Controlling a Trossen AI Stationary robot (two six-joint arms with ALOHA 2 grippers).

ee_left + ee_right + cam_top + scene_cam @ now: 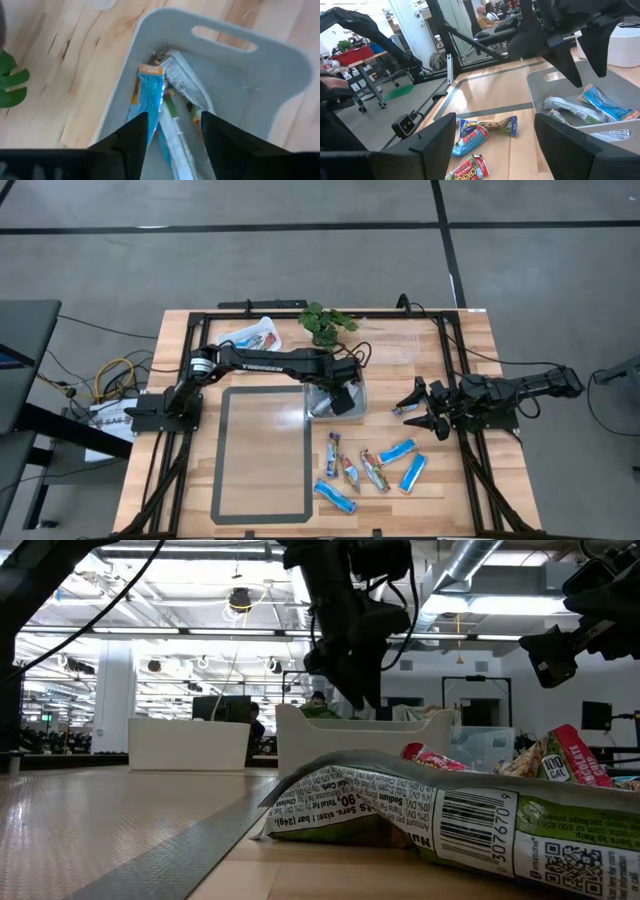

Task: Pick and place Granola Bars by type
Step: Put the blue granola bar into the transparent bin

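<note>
Several foil-wrapped granola bars (375,470), blue and red-brown multicoloured, lie loose on the near part of the table. More bars, a blue one (150,95) and silver ones (182,82), lie inside a grey bin (318,405). My left gripper (345,395) hangs open just above that bin, its fingers (132,137) standing over the bars and touching nothing. My right gripper (420,408) is open and empty to the right of the bin, above the table; in its wrist view the loose bars (480,132) lie ahead of it.
A white tray (255,335) holding bars sits at the far left of the table, with a green leafy sprig (325,320) at the far edge. A dark taped rectangle (265,450) marks the near left. A clear container (400,355) stands beyond the bin.
</note>
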